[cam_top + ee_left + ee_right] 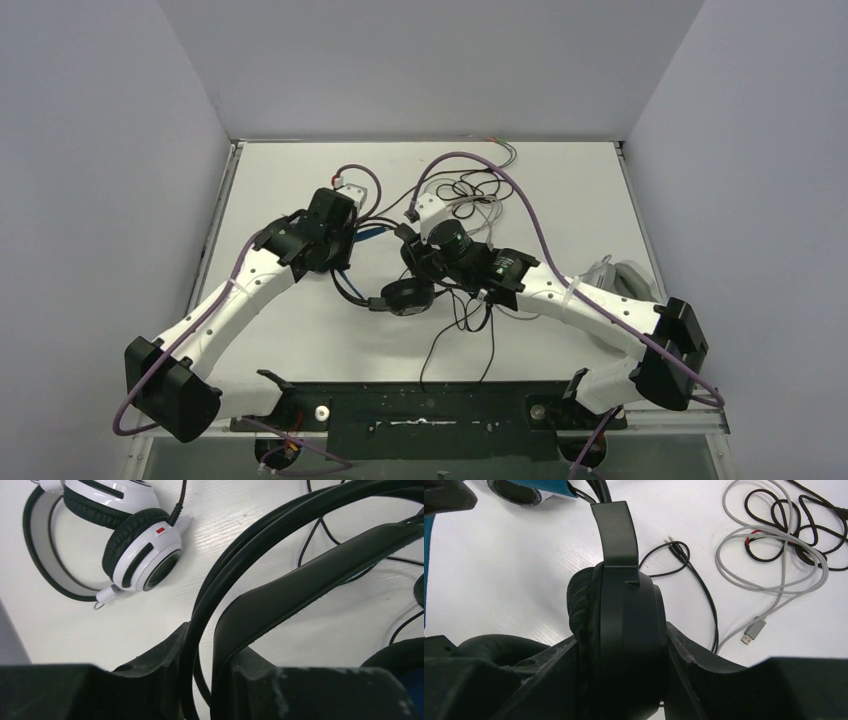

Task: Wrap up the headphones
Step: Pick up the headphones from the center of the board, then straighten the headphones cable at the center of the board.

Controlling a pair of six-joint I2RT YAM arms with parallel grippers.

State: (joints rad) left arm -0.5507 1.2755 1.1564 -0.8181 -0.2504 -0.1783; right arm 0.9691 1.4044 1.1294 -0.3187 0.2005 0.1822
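Observation:
The black headphones [405, 297] hang between my two grippers at the table's middle. My left gripper [352, 238] is shut on their headband [300, 580]: in the left wrist view [215, 665] one finger presses the thin black arc and the other the wide strap. My right gripper [445, 255] is shut on one black ear cup [624, 610], whose padded side is squeezed between the fingers [621, 650]. The other ear cup hangs above the table in the top view. A blue lining [544, 487] shows at the top. A white headset [140, 555] with black pads lies flat on the table.
Loose black cable [470, 190] and a pale grey cable [774, 575] ending in a USB plug [754, 628] lie tangled behind the grippers. A black cable with jack plugs [671, 542] trails forward. Another pale headset [620, 275] lies under the right arm. Grey walls enclose the table.

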